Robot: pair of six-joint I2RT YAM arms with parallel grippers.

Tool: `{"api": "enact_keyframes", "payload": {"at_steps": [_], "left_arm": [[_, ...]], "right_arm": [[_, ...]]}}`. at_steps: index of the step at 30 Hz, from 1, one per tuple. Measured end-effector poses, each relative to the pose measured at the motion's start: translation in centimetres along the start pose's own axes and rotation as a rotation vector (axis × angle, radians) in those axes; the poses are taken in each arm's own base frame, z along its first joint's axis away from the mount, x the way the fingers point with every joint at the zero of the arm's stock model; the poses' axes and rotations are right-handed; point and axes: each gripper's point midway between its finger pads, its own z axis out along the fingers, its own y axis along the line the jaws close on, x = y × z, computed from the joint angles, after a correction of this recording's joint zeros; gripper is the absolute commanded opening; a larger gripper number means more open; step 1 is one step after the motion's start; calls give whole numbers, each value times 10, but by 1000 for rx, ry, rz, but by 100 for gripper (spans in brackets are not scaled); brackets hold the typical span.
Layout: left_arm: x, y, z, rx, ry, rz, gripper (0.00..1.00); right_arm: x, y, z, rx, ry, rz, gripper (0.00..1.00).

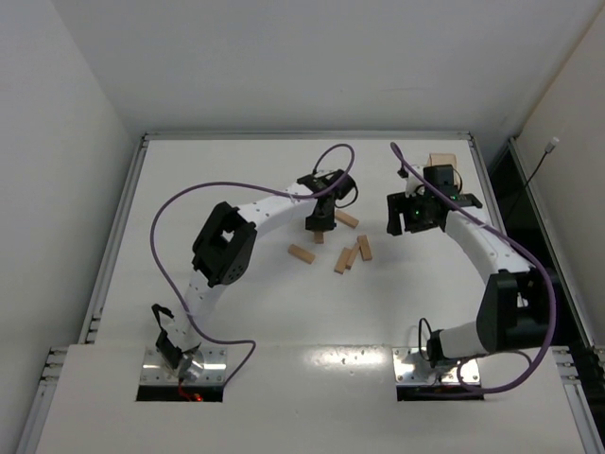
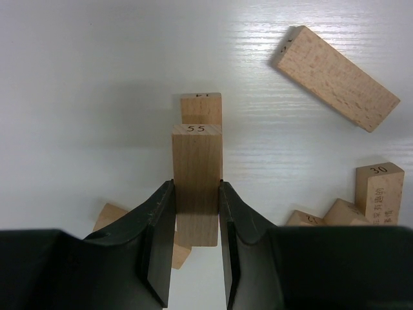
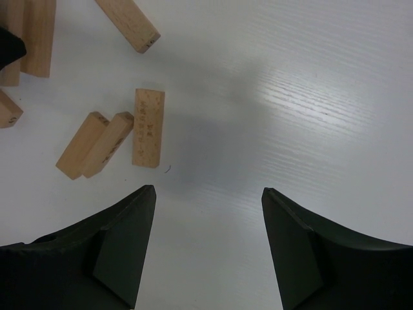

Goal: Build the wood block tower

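Block marked 55 (image 2: 197, 161) in the left gripper (image 2: 195, 197), right gripper (image 3: 210, 213) spread wide

Left side first: both dark fingers (image 2: 158, 226) pressed against the long sides of the block marked 55, above the white table (image 2: 84, 77). Directly beneath that block and jutting out past its far end, the start of the wood block tower (image 2: 201, 106): a single block lying flat on the table. Contact between the two impossible to judge. In the left wrist view, up and to the right of the block marked 55 and well apart from it, one loose block (image 2: 333, 77) lying askew. Down and to the right of it, a block marked 30 (image 2: 379, 190) beside two more block ends at the gripper's edge. Right side: jaws far apart over bare table, off to the right of the block marked 55, beyond a trio of loose blocks (image 3: 106, 143) lying side by side
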Motion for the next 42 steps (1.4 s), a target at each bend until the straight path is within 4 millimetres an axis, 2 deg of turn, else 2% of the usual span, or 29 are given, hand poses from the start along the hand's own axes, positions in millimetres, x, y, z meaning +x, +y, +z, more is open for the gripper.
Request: {"api": "enact_keyframes", "payload": {"at_steps": [12,23,42], "left_arm": [[-3,5,7,7,18,-21,0],[-2,0,8,29,24,-25,0],[1,-3,19,33,34,-25,0]], "right_arm": [[-3,-1,5,-2,11,5,64],[-4,-2,12,-6,27,8,64],[-9,-2,11,-11,18,6,64]]}}
